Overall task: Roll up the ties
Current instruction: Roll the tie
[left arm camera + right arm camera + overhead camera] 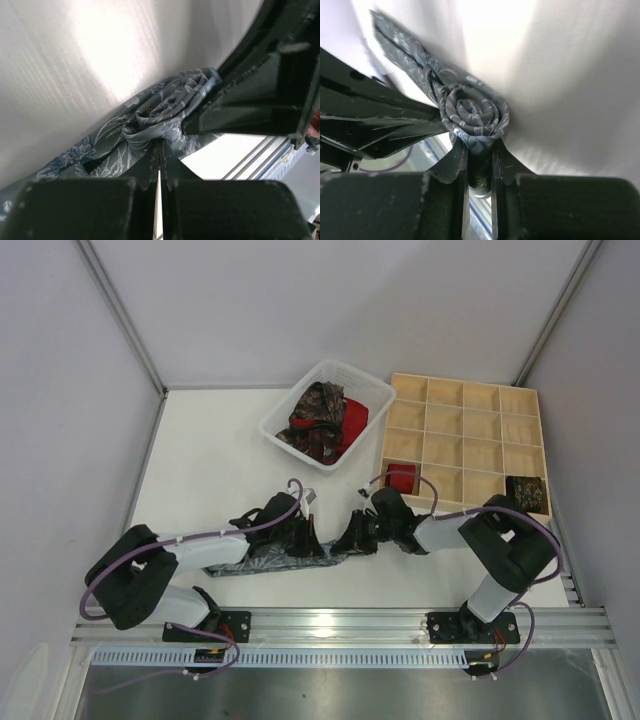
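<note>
- The grey patterned tie lies at the table's 6 o'clock, wound up at its 3 o'clock end
- The right hand is clamped on the roll; the left hand is pressed together at a fold
- Light, soft, slippery: likely unwinds unless pinched across the roll

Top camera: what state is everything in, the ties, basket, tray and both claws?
Grey tie: partly rolled, rest flat on table.
Red tie: rolled, in tray compartment.
Dark tie: rolled, in tray's corner compartment.
Basket: holds loose unrolled ties.
Left gripper: shut, tips at grey tie.
Right gripper: shut on grey tie's roll.
</note>
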### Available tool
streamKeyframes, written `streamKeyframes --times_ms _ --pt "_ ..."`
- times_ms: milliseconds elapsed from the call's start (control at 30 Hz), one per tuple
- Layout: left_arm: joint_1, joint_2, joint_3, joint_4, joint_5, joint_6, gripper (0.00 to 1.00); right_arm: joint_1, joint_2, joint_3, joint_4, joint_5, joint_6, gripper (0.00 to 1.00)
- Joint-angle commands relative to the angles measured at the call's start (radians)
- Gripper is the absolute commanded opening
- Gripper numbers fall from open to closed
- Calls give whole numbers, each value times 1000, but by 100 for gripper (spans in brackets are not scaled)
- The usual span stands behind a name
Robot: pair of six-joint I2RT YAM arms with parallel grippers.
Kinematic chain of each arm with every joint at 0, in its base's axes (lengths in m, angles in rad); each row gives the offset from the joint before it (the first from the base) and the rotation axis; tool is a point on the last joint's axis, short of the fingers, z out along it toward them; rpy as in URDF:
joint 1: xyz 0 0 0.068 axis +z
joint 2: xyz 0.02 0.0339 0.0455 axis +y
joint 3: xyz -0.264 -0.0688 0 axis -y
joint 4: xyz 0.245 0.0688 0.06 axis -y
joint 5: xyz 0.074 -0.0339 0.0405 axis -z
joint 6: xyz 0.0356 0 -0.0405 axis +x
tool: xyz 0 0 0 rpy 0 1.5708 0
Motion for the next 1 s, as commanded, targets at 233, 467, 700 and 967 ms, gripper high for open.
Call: streamKeyframes --times_ms 233,467,700,967 --pt "3 94 37 18 16 -11 1 198 -74 370 -868 469 -187 0" --pt "-16 209 107 93 53 -60 0 221 -111 373 -1000 549 -175 0" --pt "-95 369 277 115 56 -104 0 201 -200 366 -1135 626 -198 0" --pt "-151 450 386 118 48 -139 0 106 -329 321 -1241 611 -273 0"
